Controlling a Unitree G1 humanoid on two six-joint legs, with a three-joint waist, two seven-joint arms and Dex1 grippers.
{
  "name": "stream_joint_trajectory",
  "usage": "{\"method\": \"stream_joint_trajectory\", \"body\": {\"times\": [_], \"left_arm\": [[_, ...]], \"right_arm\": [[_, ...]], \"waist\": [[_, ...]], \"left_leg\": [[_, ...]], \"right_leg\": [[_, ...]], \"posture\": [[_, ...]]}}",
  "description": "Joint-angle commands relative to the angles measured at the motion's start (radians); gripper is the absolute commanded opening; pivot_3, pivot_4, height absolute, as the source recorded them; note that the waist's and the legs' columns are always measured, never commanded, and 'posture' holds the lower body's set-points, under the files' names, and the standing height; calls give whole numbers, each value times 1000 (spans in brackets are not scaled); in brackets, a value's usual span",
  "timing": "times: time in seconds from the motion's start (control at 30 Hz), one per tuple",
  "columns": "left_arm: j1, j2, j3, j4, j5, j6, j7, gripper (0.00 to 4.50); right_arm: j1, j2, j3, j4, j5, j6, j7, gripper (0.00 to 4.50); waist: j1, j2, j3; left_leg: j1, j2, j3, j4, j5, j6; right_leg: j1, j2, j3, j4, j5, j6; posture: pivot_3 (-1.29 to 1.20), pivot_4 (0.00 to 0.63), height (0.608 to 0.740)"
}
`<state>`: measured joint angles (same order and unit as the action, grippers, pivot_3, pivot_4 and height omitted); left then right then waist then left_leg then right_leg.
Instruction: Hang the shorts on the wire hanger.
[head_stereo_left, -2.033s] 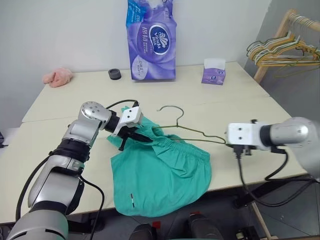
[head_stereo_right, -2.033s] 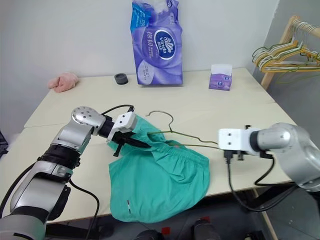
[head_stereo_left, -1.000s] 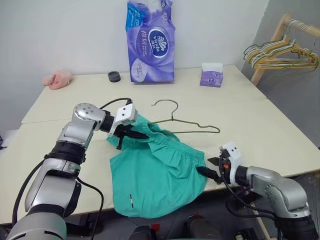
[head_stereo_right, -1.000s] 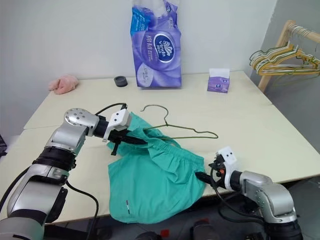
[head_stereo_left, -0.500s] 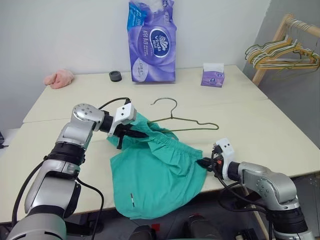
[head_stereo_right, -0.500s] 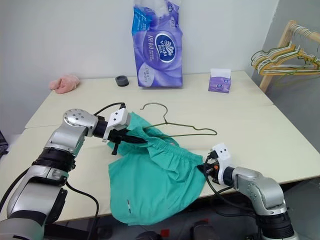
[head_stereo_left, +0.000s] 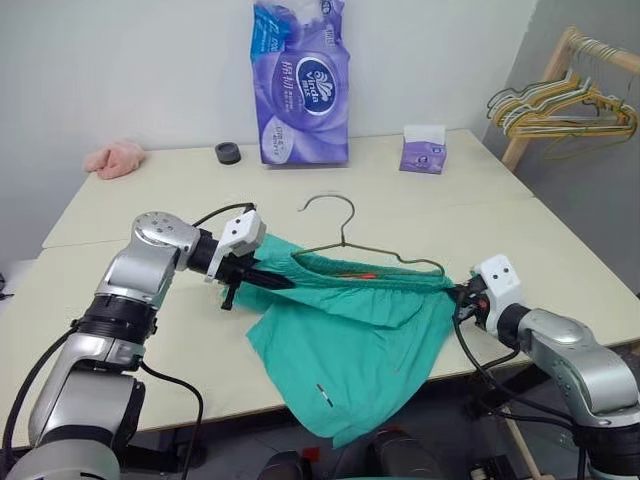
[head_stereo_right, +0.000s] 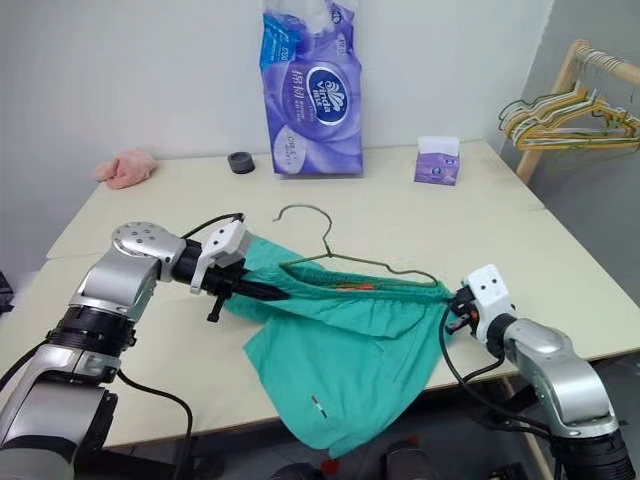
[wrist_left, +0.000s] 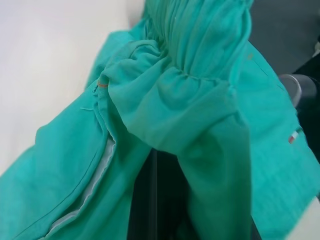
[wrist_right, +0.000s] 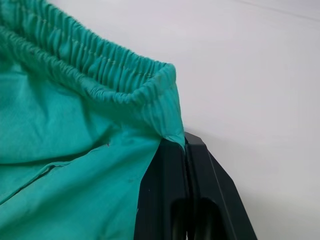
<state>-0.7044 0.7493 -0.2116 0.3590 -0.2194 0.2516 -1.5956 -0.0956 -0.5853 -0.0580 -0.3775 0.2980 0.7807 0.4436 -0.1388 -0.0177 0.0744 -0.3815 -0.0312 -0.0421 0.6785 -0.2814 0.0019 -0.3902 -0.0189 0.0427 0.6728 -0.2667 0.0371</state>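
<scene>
The teal-green shorts (head_stereo_left: 350, 335) are stretched by the waistband between my two grippers, and the legs droop over the table's front edge. My left gripper (head_stereo_left: 280, 282) is shut on the left end of the gathered waistband. My right gripper (head_stereo_left: 458, 293) is shut on the right end; in the right wrist view its fingers (wrist_right: 170, 180) pinch the waistband corner (wrist_right: 167, 107). The wire hanger (head_stereo_left: 344, 235) has its lower part inside the shorts' waist opening, hook pointing away from me. The cloth hides the hanger's lower bar.
A tall purple tissue pack (head_stereo_left: 303, 85), a black ring (head_stereo_left: 228, 152) and a small purple tissue box (head_stereo_left: 423, 150) stand along the table's back. A pink cloth lump (head_stereo_left: 113, 157) lies at the back left. A wooden rack of bunched hangers (head_stereo_left: 560, 105) stands to the right.
My right gripper went from open near the shorts' right side to shut on the waistband's end, then pulled it right, drawing the waistband taut. The left hand drew back slightly.
</scene>
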Motion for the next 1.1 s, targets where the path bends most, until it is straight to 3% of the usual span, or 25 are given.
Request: {"method": "stream_joint_trajectory", "body": {"times": [0.03, 0.37, 0.53, 0.77, 1.1], "left_arm": [[-2, 41, 18, 9, 27, -28, 12, 0], [-35, -5, 19, 112, 72, -108, 97, 0], [0, 22, -22, 84, 89, -117, 31, 0], [36, 63, -59, 47, 101, -107, -18, 0], [10, 20, -43, 126, 161, -178, 118, 0]], "right_arm": [[-1, -38, -85, -1, -21, 6, -25, 12], [44, -61, -64, -94, -17, -1, -4, 12], [46, -68, -66, -115, -24, -11, -5, 12], [13, -155, -50, -166, -44, -24, 38, 12], [31, -271, -39, -274, -19, -36, 140, 12]], "waist": [[2, 0, 0], [2, 0, 0], [0, 0, 0], [0, 0, 1], [3, 1, 2]], "left_leg": [[0, 0, 0, 0, 0, 0], [0, 0, 0, 0, 0, 0], [0, 0, 0, 0, 0, 0], [0, 0, 0, 0, 0, 0], [0, 0, 0, 0, 0, 0]], "right_leg": [[0, 0, 0, 0, 0, 0], [0, 0, 0, -1, 0, 0], [0, 0, 0, 0, 0, 0], [0, 0, 0, -1, 0, 0], [1, 0, 0, -1, -1, 1]], "posture": [[-178, 55, 740], [-185, 58, 740], [-193, 59, 740], [-200, 61, 740], [-202, 63, 740]]}}
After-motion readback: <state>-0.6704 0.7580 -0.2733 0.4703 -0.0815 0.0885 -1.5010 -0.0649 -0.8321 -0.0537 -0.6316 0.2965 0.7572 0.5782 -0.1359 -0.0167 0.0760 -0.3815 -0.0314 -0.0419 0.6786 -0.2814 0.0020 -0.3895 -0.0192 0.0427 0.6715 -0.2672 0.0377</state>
